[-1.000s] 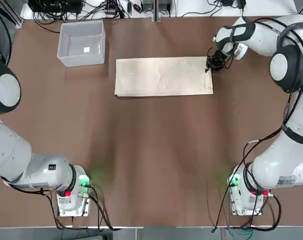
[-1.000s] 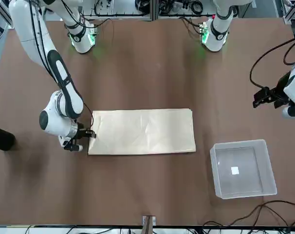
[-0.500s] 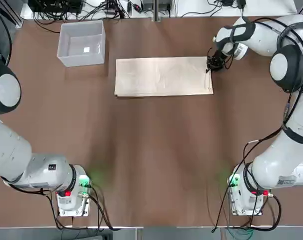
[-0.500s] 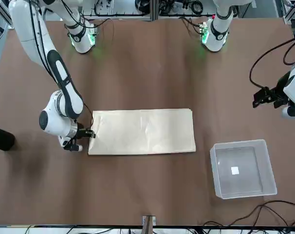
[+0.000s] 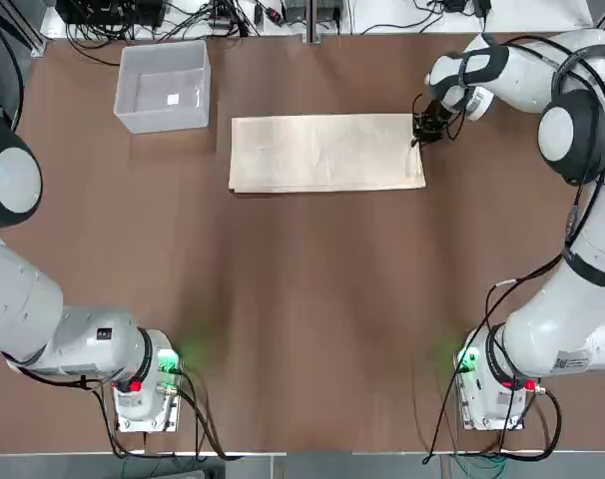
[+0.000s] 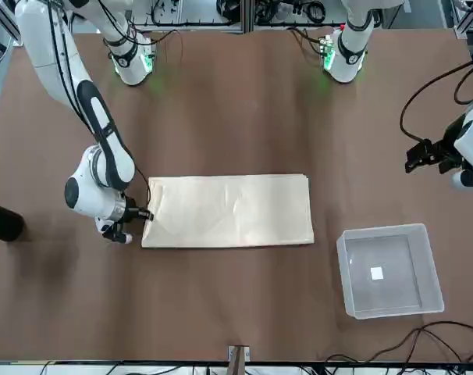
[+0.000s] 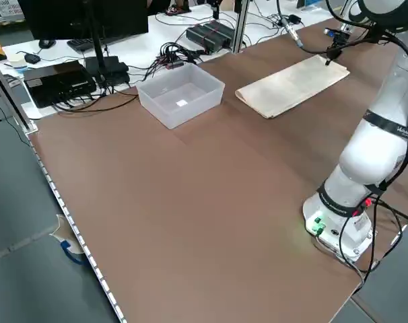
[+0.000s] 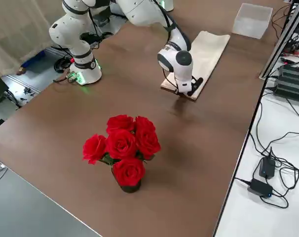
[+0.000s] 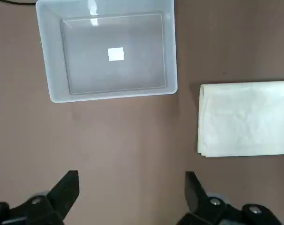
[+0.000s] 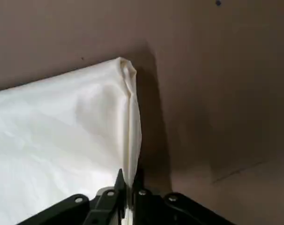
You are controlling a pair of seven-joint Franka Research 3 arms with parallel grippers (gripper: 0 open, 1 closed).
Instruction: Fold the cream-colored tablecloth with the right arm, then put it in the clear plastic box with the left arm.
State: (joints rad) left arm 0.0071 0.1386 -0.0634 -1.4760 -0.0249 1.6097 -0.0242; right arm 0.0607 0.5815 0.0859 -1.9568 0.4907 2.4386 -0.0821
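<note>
The cream-colored tablecloth [image 5: 327, 152] lies flat as a long folded rectangle at the far middle of the table, also visible from the front [image 6: 229, 211]. My right gripper [image 5: 419, 135] sits low at the middle of its right edge. In the right wrist view the gripper [image 10: 128, 185] is shut on the cloth's bunched edge [image 10: 130, 117]. The clear plastic box [image 5: 165, 122] stands to the cloth's left, with only a small white label inside. My left gripper [image 9: 131, 187] hovers open above the table, on the near side of the box [image 9: 111, 95] and the cloth's left end [image 9: 247, 117].
A vase of red roses [image 8: 122, 148] stands toward the table's right end, to the right of the cloth. Cables and electronics line the far edge [image 5: 213, 15]. The arm bases [image 5: 143, 384] [image 5: 492, 384] sit near the front edge.
The right gripper's fingers have closed onto the middle of the cloth's right edge. The cloth, the box and the left arm have stayed where they were.
</note>
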